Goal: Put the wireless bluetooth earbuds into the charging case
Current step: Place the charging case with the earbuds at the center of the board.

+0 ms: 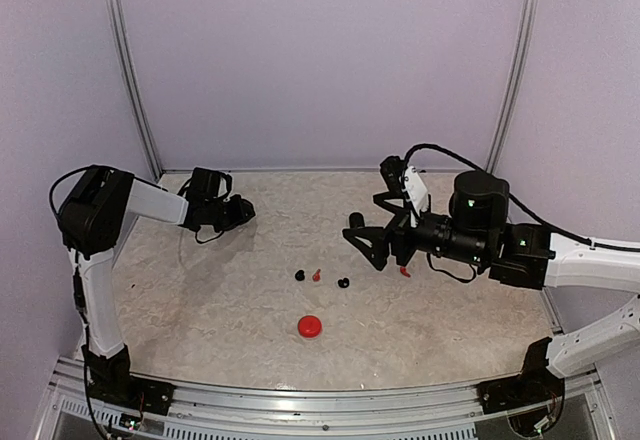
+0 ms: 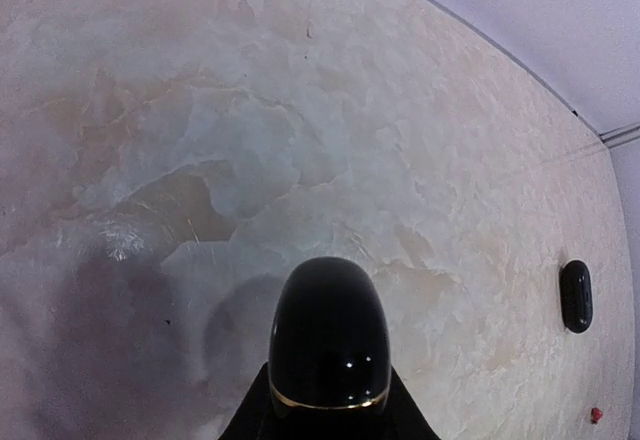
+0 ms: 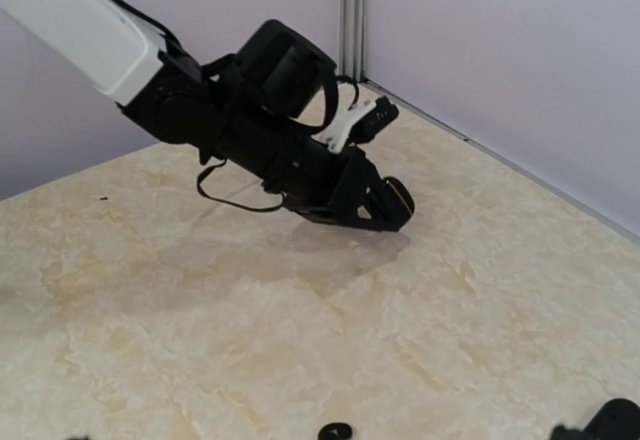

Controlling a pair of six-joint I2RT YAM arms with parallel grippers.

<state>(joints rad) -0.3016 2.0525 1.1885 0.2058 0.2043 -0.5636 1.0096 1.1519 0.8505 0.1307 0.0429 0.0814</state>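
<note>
The left gripper (image 1: 233,213) is clamped narrowly on the black charging case (image 2: 330,348), a glossy pebble with a thin gold band around it. It holds the case low over the table (image 1: 200,300) towards the far-left corner; I cannot tell whether the case touches the surface. The right gripper (image 1: 362,242) hangs over the right half of the table with its jaws spread wide and nothing between them, pointing at the left arm.

The earbuds lie loose around the middle of the table. A black earbud (image 1: 300,275) sits just beside a red earbud (image 1: 317,275), and a second black earbud (image 1: 343,283) is a little to their right. Another red earbud (image 1: 405,271) lies further right, under the right arm's wrist. A red case (image 1: 310,326) sits closed, nearer the front edge, apart from all of them
</note>
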